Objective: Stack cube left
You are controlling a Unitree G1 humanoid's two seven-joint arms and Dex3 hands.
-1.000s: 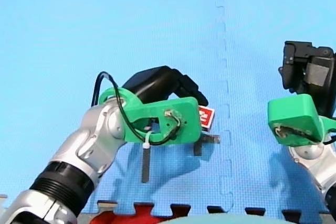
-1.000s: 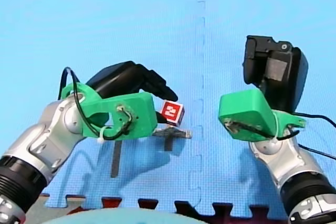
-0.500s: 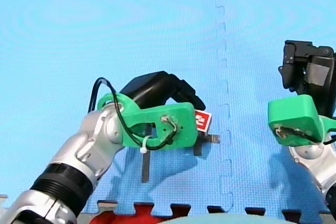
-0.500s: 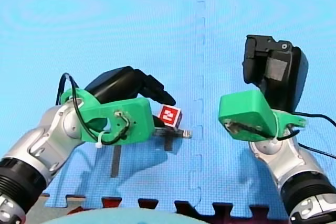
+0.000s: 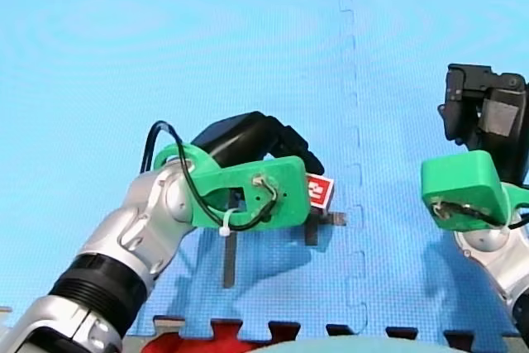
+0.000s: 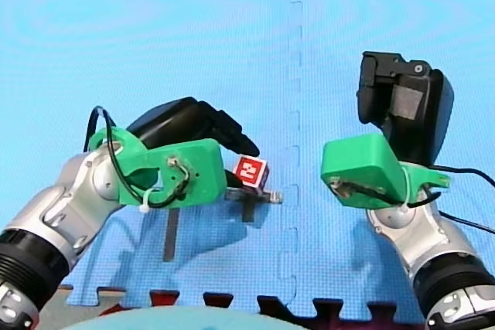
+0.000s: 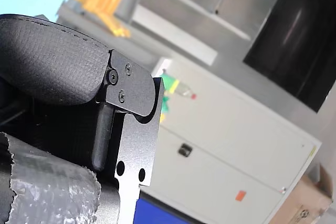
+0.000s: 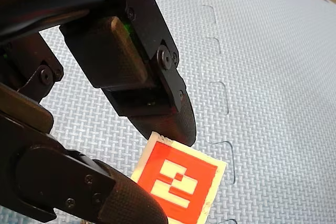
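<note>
Left robot hand [image 6: 189,125] pinches the red cube [image 6: 252,171] near the foam mat's [image 6: 155,36] front edge, right robot hand [image 6: 398,106] by its right edge; the shallow fingertip hold may slip.

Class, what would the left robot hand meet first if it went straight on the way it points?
The left robot hand, shut on the cube, points down and rightward: probably the tape mark on the mat just below the cube, though its height above is unclear.
</note>
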